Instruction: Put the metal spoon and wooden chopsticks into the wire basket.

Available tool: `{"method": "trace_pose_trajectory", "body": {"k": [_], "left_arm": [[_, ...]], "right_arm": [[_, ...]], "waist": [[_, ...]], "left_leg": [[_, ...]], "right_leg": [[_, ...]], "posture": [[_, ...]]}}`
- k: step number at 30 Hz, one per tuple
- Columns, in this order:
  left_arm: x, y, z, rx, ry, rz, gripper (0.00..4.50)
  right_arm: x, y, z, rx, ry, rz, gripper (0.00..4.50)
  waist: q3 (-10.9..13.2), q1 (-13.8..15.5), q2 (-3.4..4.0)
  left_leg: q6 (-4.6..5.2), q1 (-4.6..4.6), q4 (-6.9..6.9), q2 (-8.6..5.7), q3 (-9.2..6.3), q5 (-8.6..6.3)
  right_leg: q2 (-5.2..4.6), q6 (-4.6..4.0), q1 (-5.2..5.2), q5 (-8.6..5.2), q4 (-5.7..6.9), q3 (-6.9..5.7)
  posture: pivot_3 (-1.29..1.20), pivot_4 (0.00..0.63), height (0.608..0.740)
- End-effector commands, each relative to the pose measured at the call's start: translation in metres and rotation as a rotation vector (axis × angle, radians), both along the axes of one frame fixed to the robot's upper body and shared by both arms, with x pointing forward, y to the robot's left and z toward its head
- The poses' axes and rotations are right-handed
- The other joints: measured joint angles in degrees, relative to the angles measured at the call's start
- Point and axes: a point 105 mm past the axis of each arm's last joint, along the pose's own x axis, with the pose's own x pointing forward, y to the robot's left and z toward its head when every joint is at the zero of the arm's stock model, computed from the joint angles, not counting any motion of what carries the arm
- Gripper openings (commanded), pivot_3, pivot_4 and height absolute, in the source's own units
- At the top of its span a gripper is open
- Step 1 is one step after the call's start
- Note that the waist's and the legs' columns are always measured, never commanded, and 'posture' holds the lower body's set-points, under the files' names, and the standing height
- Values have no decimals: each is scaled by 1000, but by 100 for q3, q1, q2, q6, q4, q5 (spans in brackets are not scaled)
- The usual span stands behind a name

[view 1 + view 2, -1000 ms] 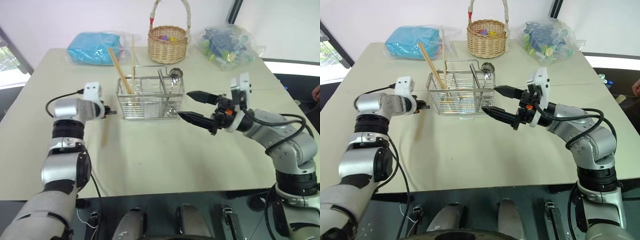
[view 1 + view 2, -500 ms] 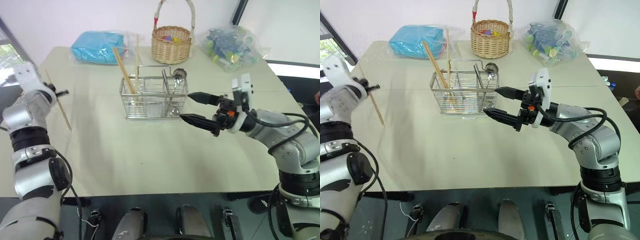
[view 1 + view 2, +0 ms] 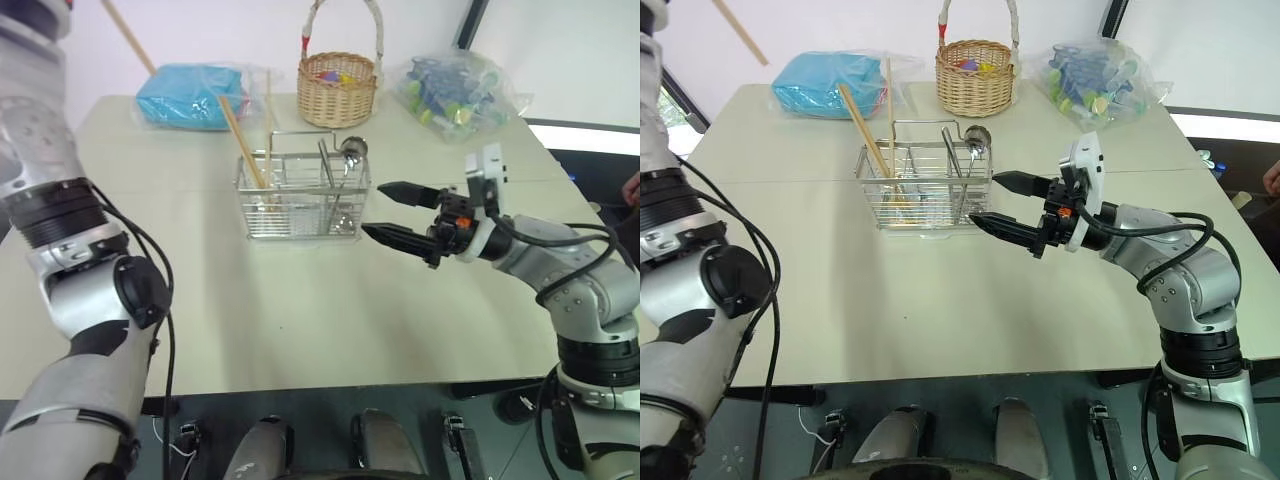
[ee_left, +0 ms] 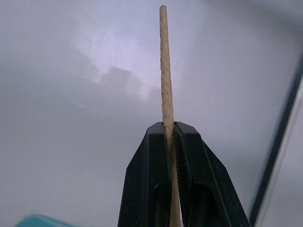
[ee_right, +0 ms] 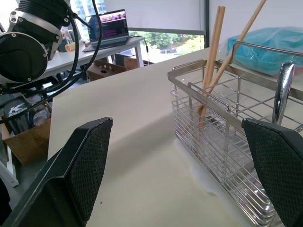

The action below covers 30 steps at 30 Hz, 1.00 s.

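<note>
Left gripper [image 4: 169,130] is pinching one wooden chopstick [image 4: 165,75], held high off the table's left edge. Wire basket [image 3: 303,195] sits mid-table toward the far edge, spoon [image 3: 349,150] already inside. Right gripper [image 3: 392,211] hangs wide open beside it. Next it probably needs to swing over and drop it in.

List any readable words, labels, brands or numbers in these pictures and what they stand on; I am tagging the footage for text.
No text can be read anywhere.
Laptop screen in the background: a picture shows on it, any writing too small to read.
Blue packet and clear bag of small items at the table's far edge: no legible print.
Wire basket and right gripper: no markings seen.
</note>
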Motion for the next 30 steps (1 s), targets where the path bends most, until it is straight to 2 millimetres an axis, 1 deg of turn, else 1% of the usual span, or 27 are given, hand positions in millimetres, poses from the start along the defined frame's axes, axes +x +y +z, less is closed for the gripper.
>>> {"method": "trace_pose_trajectory", "body": {"k": [1, 3, 6, 10, 12, 16, 20, 23, 26, 27, 28, 30], "left_arm": [[-18, -32, 18, 80, -103, -106, 43], [-14, -39, 12, 62, -94, -136, 43], [-5, -49, -2, 57, -56, -167, 43], [9, -71, -35, 152, 12, -185, 43], [16, -81, -57, 195, 57, -195, 43], [19, -97, -86, 232, 107, -220, 43], [22, -105, -106, 244, 141, -224, 43], [26, -108, -120, 245, 174, -221, 43], [22, -114, -129, 250, 185, -250, 1100], [20, -116, -129, 256, 181, -252, 1532], [18, -116, -129, 267, 175, -245, 2101], [15, -114, -128, 289, 171, -238, 3058]], "right_arm": [[1, -8, 23, 25, -77, -35, 4500], [1, -9, 23, 25, -79, -42, 4500], [0, -9, 22, 22, -80, -44, 4500], [-2, -8, 22, 24, -80, -49, 4500], [-2, -7, 22, 28, -80, -55, 4500], [-2, -7, 21, 35, -79, -62, 4500], [-3, -6, 20, 38, -78, -65, 4500], [-2, -6, 20, 38, -77, -66, 4500], [0, -7, 22, 39, -80, -68, 4500], [1, -7, 22, 40, -80, -69, 4500], [2, -7, 22, 40, -81, -70, 4500], [3, -8, 22, 40, -82, -73, 4500]], "waist": [[0, 6, 0], [0, 7, 0], [0, 7, 0], [0, 2, 0], [0, 7, 0], [0, 17, 0], [0, 19, 0], [0, 20, 0], [0, 19, 0], [0, 19, 0], [0, 17, 0], [0, 19, 0]], "left_leg": [[0, -1, 0, -1, 0, 0], [0, 1, 4, -2, 0, 0], [0, 5, 8, -1, 0, 0], [0, 6, 8, 0, 2, 0], [0, 3, 13, 0, 2, 0], [0, 3, 13, -1, 2, 0], [0, 1, 13, -1, 2, 0], [0, 3, 13, -1, 4, 0], [0, 3, 13, 0, 4, 0], [0, 3, 13, 0, 3, 0], [0, 3, 13, 0, 3, 0], [0, 2, 13, 0, 3, 0]], "right_leg": [[-1, 0, 0, 0, 0, 0], [-1, 0, 0, 0, -1, 0], [-1, 0, 2, 0, -1, 0], [1, 0, 0, 0, -1, 1], [1, 0, 1, 0, -2, 1], [0, 0, 1, 0, -3, 1], [0, 0, 1, 0, -5, 1], [0, 0, 2, 0, -5, 2], [0, 0, 2, 0, -5, 2], [0, 0, 2, 0, -5, 2], [0, 0, 2, 0, -5, 2], [0, 0, 2, 0, -5, 2]], "posture": [[0, 150, 740], [0, 150, 740], [0, 150, 740], [0, 150, 740], [0, 150, 740], [0, 150, 740], [0, 150, 740], [0, 150, 740], [0, 150, 740], [0, 150, 740], [0, 150, 740], [0, 150, 740]]}}
